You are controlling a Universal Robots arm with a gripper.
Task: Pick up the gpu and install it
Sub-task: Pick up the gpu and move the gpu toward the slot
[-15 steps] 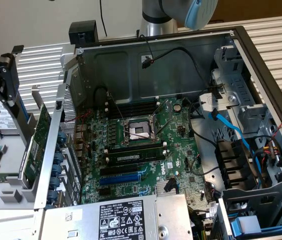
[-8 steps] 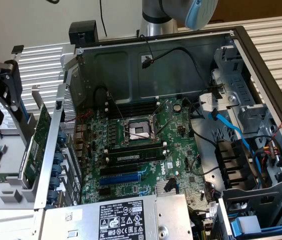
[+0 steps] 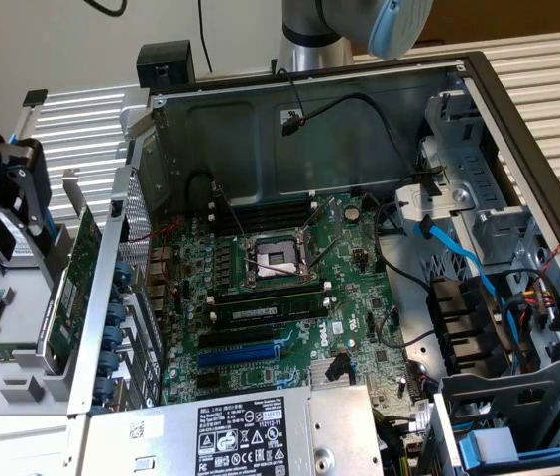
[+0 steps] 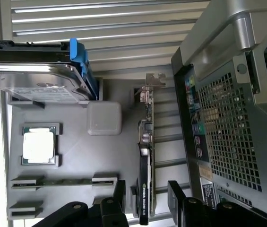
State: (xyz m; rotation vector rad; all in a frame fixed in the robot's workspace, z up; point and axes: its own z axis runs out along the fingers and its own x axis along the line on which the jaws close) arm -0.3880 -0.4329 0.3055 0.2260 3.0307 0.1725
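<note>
The gpu (image 4: 145, 142) stands on its edge in a grey holder tray (image 4: 76, 156), seen edge-on with its silver end bracket (image 4: 155, 81) at one end and a black shroud along it. My gripper (image 4: 147, 190) is open, one black finger (image 4: 119, 193) on each side of the card, with gaps between them and it. In the exterior view the gpu (image 3: 71, 283) shows as a green card upright beside the computer case, at the view's left, and the gripper (image 3: 17, 213) hangs just beside and above it. The motherboard (image 3: 289, 288) lies inside the open case with blue slots (image 3: 240, 349).
On the tray lie a processor chip (image 4: 38, 145), a long memory stick (image 4: 64, 181) and a hard drive with blue rails (image 4: 34, 80). The case's perforated back wall (image 4: 228, 132) stands close beside the gpu. A power supply (image 3: 250, 436) and cables (image 3: 458, 248) sit in the case.
</note>
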